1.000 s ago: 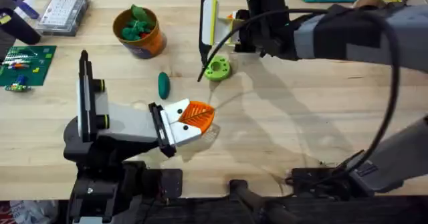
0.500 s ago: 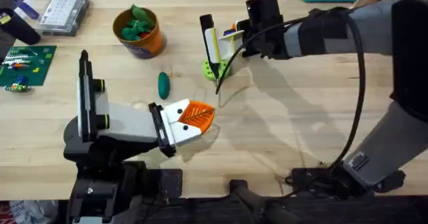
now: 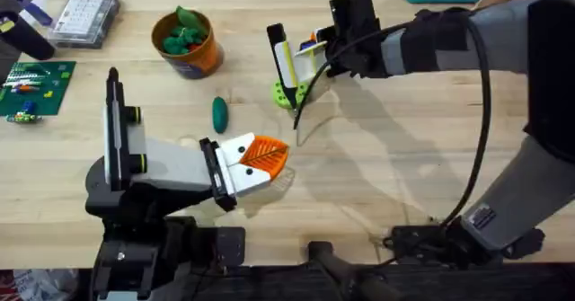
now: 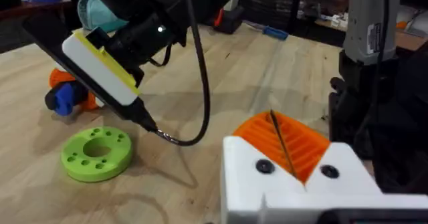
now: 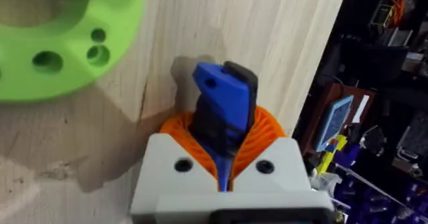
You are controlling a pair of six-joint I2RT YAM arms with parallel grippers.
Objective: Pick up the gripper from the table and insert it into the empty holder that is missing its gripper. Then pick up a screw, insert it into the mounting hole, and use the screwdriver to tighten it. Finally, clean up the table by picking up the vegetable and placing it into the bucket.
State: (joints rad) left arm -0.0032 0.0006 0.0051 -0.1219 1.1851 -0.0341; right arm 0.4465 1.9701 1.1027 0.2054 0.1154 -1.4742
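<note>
Currently right gripper (image 5: 224, 154) jaws clamped on a blue piece (image 5: 224, 107), at 2 o'clock from the vegetable (image 3: 219, 113). Left gripper (image 3: 260, 157) jaws together, empty. No legible writing.

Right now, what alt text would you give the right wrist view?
The right tool, white and orange, is shut on a blue and black object over the wooden table. A lime-green ring with holes lies beside it.
</note>
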